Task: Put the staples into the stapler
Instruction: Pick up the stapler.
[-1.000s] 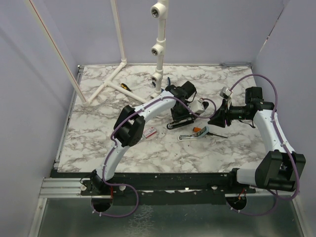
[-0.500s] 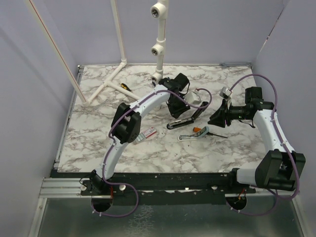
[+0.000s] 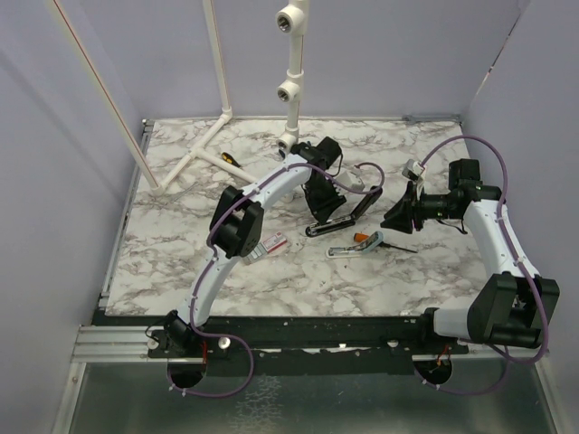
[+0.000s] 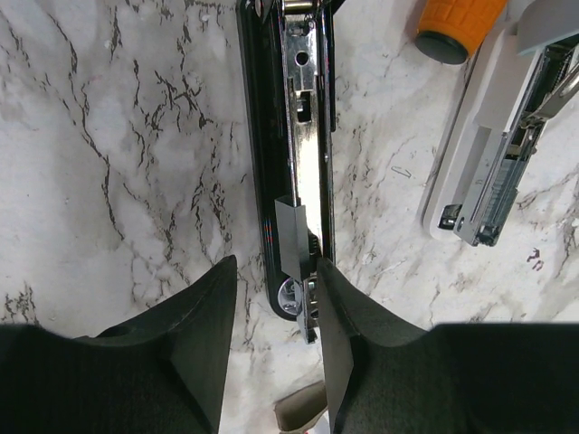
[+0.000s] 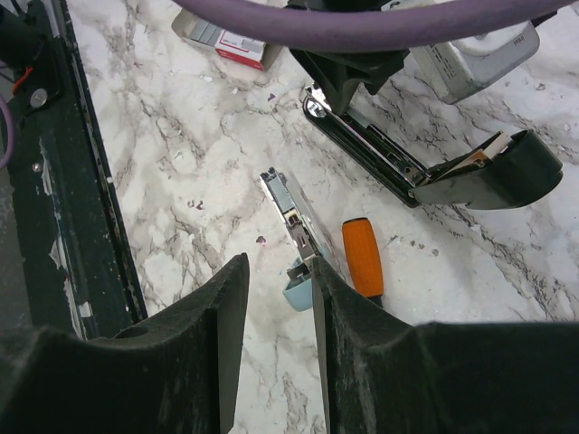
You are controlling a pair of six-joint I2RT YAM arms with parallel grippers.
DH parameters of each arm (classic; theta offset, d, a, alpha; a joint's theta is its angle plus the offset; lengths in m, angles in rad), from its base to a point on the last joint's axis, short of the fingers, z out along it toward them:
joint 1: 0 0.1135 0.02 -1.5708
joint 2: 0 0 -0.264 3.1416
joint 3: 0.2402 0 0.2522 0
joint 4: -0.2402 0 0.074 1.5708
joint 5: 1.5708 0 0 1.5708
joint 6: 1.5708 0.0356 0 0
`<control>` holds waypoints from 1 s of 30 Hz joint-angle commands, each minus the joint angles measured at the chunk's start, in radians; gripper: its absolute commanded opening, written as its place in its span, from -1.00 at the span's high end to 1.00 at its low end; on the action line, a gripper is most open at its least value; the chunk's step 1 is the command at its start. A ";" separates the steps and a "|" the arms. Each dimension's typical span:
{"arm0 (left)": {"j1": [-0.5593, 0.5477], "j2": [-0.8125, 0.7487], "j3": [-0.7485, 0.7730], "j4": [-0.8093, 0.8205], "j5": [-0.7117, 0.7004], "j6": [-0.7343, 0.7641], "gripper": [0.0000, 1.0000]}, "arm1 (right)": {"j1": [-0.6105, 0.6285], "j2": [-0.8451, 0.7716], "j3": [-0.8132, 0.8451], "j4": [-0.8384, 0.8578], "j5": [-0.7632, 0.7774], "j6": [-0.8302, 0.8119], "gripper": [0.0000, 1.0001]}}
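Note:
The black stapler (image 3: pixel 330 225) lies open on the marble table, its lid (image 3: pixel 362 201) tipped up at the right. In the left wrist view its metal channel (image 4: pixel 306 136) runs straight up the frame, and a short grey strip of staples (image 4: pixel 291 237) sits in it near the close end. My left gripper (image 4: pixel 276 312) hovers open over that end, holding nothing. The white staple box (image 3: pixel 274 242) with a red mark lies to the left. My right gripper (image 5: pixel 271 307) stands open to the right of the stapler (image 5: pixel 398 163), empty.
A pale teal and white stapler and an orange-handled screwdriver (image 5: pixel 362 258) lie just in front of the right fingers. White pipe pieces (image 3: pixel 291 90) and a yellow-handled tool (image 3: pixel 231 158) stand at the back. Side walls bound the table.
My left gripper has turned almost in place over the stapler and its jaws have widened. The right arm has not moved.

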 commanded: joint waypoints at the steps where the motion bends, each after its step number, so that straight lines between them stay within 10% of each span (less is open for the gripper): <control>1: 0.016 0.029 0.043 -0.050 0.087 -0.006 0.16 | -0.005 0.007 0.015 -0.022 -0.020 -0.012 0.24; 30: 0.036 0.051 0.076 -0.049 0.150 -0.048 0.78 | -0.005 0.007 0.015 -0.019 -0.012 -0.008 0.24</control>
